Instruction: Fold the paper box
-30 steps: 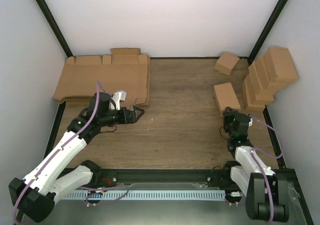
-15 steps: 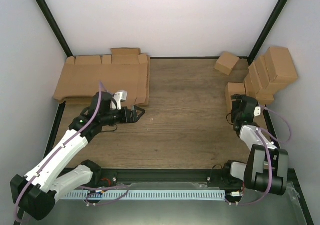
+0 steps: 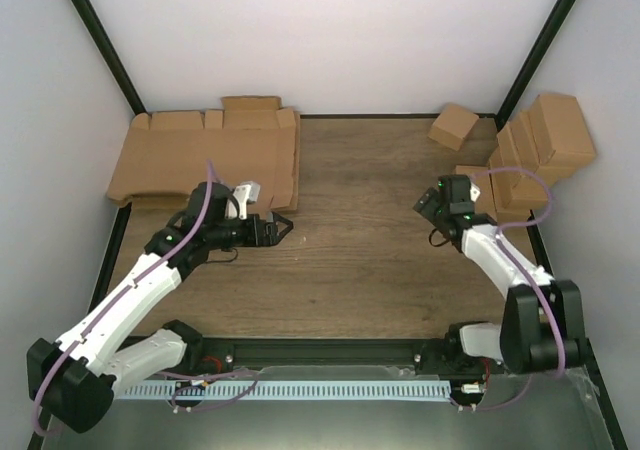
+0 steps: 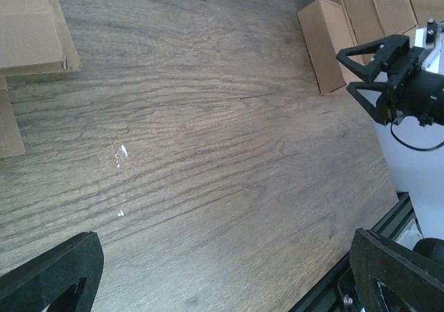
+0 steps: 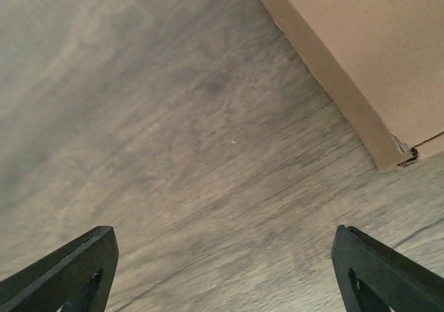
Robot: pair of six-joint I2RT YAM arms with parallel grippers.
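The right end effector [image 5: 225, 274] gapes wide and holds nothing. Its own wrist view catches only one corner of the plain brown folded paper box [image 5: 361, 48] on the wood-grain counter [image 5: 173, 152]. The left wrist view shows the box lying against the leaning row of brown cartons [image 4: 388, 3]. The left end effector [image 3: 279, 227], equally wide and empty, hovers well apart from that row.
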